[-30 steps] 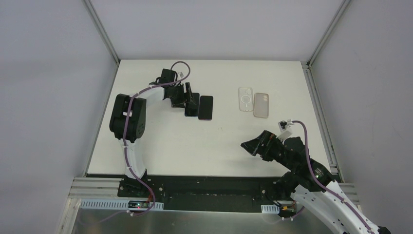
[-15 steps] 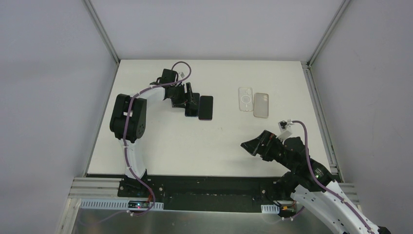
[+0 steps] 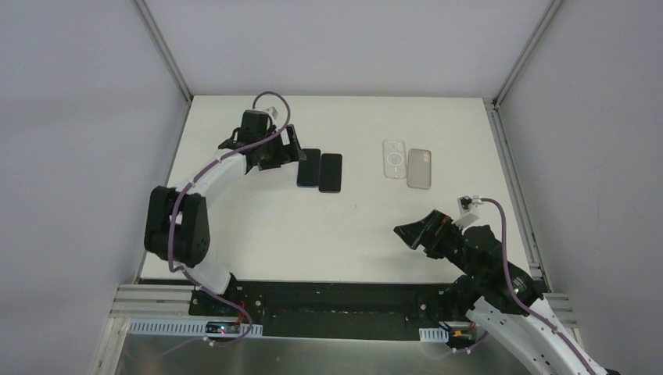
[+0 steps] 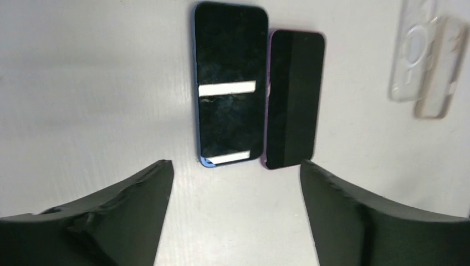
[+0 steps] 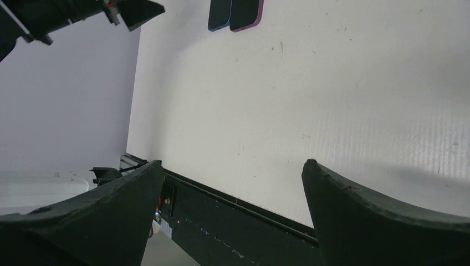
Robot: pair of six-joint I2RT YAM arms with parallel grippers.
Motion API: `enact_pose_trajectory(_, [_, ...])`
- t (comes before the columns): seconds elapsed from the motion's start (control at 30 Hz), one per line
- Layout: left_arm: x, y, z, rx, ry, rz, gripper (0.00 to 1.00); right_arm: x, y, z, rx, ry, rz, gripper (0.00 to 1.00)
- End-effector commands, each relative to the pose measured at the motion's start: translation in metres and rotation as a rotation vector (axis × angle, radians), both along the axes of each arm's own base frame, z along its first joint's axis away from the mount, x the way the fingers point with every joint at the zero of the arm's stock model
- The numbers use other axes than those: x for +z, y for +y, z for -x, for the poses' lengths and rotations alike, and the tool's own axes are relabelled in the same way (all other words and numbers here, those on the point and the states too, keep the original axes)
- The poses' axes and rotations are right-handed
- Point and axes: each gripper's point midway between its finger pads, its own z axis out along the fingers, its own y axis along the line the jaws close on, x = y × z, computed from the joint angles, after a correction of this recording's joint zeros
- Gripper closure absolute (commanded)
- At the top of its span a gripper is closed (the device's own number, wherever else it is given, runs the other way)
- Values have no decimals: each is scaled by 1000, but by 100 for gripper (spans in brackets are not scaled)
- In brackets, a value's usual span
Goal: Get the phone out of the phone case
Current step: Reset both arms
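Note:
A blue-edged phone [image 3: 308, 168] and a purple-edged phone [image 3: 331, 172] lie side by side, screens up, at the back middle of the white table [image 3: 313, 226]. Both also show in the left wrist view, the blue phone [image 4: 230, 83] and the purple phone [image 4: 292, 100]. A clear case with a ring [image 3: 394, 158] and a beige translucent case [image 3: 420, 168] lie empty to their right. My left gripper [image 3: 291, 150] is open and empty, just left of the blue phone; in its wrist view the gripper [image 4: 235, 166] sits short of the phones' near ends. My right gripper [image 3: 410, 233] is open and empty over the front right.
The two cases also show at the top right of the left wrist view [image 4: 421, 66]. The black front rail [image 5: 249, 221] runs below my right gripper [image 5: 233, 163]. White walls and metal posts enclose the table on three sides.
My left gripper has risen beside the blue phone, and its elbow has swung left. My right gripper has shifted slightly to the right.

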Motion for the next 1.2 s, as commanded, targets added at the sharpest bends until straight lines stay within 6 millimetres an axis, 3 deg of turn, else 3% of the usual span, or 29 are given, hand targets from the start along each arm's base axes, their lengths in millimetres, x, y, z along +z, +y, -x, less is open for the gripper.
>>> enact_pose_trajectory(0.0, [29, 15, 26, 113, -77, -22, 1, 14, -17, -4, -75, -60, 6, 0])
enact_pose_trajectory(0.23, [44, 24, 85, 231, -187, -74, 1, 20, -37, -10, -219, -52, -46, 0])
enact_pose_trajectory(0.43, [77, 61, 105, 398, -379, -165, 1, 24, -65, -45, -539, -53, -180, 0])
enact_pose_trajectory(0.5, [94, 76, 106, 395, -466, -296, 1, 28, -66, -60, -550, -139, -87, 0])
enact_pose_trajectory(0.57, [102, 87, 107, 329, -516, -447, 1, 30, -79, -76, -635, -188, 31, 0])
enact_pose_trajectory(0.63, [103, 106, 110, 314, -527, -602, 1, 35, -99, -96, -773, -269, 162, 0])
enact_pose_trajectory(0.73, [94, 134, 116, 377, -505, -745, 1, 46, -105, -128, -779, -479, 370, 0])
enact_pose_trajectory(0.83, [75, 151, 118, 381, -454, -828, 1, 33, -116, -149, -749, -454, 451, 0])
enact_pose_trajectory(0.93, [63, 172, 122, 431, -412, -893, 1, 8, -145, -156, -858, -335, 465, 0])
enact_pose_trajectory(1.1, [40, 181, 112, 463, -425, -749, 2, -43, -196, -157, -1006, -208, 629, 0])
enact_pose_trajectory(1.17, [40, 178, 105, 438, -455, -698, 2, -58, -200, -158, -1028, -192, 621, 0])
